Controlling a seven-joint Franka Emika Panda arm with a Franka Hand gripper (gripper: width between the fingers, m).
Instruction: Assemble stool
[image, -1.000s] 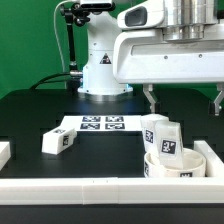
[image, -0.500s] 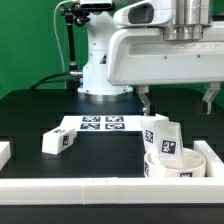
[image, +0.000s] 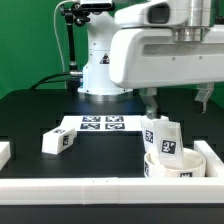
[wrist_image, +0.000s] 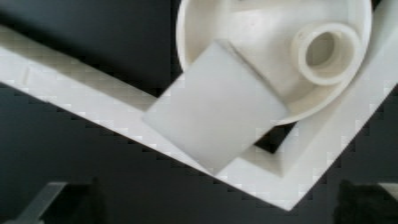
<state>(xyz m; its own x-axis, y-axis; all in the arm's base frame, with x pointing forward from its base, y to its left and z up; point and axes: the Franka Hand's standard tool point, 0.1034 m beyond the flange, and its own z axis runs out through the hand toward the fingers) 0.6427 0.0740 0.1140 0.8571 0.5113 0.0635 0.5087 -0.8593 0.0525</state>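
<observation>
The round white seat (image: 178, 166) lies in the front corner on the exterior view's right, inside the rails. One tagged leg (image: 162, 136) stands tilted on it. My gripper (image: 178, 100) hangs open and empty above them, touching neither. A second leg (image: 58, 141) lies on the black table at the exterior view's left. A third white piece (image: 3, 152) shows at the left edge. In the wrist view the seat (wrist_image: 249, 30) with a socket (wrist_image: 329, 55) and the leg (wrist_image: 217, 108) lie below my gripper (wrist_image: 214, 205); the dark fingertips (wrist_image: 45, 200) show at the edge.
The marker board (image: 100, 124) lies flat mid-table. White border rails run along the front (image: 90, 190) and the exterior view's right (image: 214, 156), meeting in a corner (wrist_image: 267, 170) next to the seat. The robot base (image: 100, 70) stands behind.
The hand has turned above the seat. The two fingers look closer together in the picture. The parts have not moved.
</observation>
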